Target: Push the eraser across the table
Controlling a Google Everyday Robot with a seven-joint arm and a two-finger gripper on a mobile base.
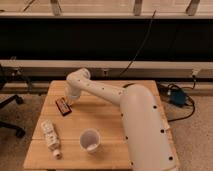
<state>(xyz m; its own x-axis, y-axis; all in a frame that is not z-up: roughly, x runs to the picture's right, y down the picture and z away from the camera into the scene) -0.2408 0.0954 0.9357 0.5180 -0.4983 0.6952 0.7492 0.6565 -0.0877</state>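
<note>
The eraser [62,106] is a small flat reddish-orange block with a dark rim, lying on the left part of the light wooden plank table [105,115]. My white arm reaches from the right across the table, bending at an elbow near the far left. My gripper [68,101] points down just right of the eraser, close to or touching its right end.
A white ribbed bottle [50,137] lies on its side at the front left. A white cup [90,140] stands near the front middle. A black office chair [10,107] is off the left edge. Cables and a blue box [177,96] lie on the floor at right.
</note>
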